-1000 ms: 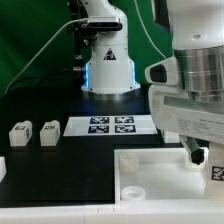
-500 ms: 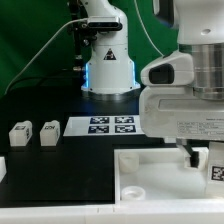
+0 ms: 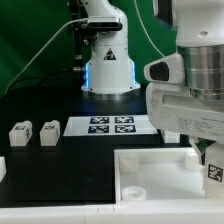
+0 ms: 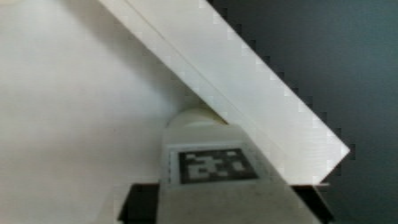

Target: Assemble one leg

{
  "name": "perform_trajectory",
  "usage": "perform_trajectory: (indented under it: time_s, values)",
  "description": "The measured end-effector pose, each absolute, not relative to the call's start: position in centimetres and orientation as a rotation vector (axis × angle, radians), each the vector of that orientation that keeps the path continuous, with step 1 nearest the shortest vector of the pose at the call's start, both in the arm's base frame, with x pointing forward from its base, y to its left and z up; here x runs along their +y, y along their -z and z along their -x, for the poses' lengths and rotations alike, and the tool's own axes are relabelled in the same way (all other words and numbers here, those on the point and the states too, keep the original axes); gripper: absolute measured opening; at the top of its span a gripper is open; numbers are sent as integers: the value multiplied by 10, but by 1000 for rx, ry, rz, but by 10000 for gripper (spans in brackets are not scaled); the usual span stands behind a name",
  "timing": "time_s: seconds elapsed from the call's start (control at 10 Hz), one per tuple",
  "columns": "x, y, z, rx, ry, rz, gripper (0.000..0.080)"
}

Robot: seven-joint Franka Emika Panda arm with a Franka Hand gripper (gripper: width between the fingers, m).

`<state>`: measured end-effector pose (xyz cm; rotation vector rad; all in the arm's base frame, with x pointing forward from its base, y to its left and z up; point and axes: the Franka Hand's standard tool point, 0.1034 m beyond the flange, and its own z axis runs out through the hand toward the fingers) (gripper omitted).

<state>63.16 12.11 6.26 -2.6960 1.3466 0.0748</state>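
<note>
Over the last second the arm head was swung slightly back and forth above the white tray (image 3: 150, 170) at the surface's near right corner (exterior view); little net displacement was seen, and the tagged piece beside the tool (image 3: 207, 160) was kept at nearly the same spot.

A leg (image 4: 214, 160) was seen clamped in the tool (tag facing the wrist camera), pressed close to the tray's raised rim (image 4: 231, 80). Tool was narrowed on the leg.

Two more legs (image 3: 20, 133) (image 3: 48, 133) were left untouched near the surface's left edge, beside the marker board (image 3: 112, 125).

Judgement: small wobble was read as fine alignment over a corner hole; insertion was not yet confirmed (hole hidden by arm).
</note>
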Motion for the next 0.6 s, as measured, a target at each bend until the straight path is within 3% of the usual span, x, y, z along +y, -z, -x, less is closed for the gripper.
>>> perform_trajectory:
  time_s: [0.4,0.6]
  values:
    - [120,-62,-634,1998,-163,2177,293]
    - [122,-61,-634,2099,-175,2061,293]
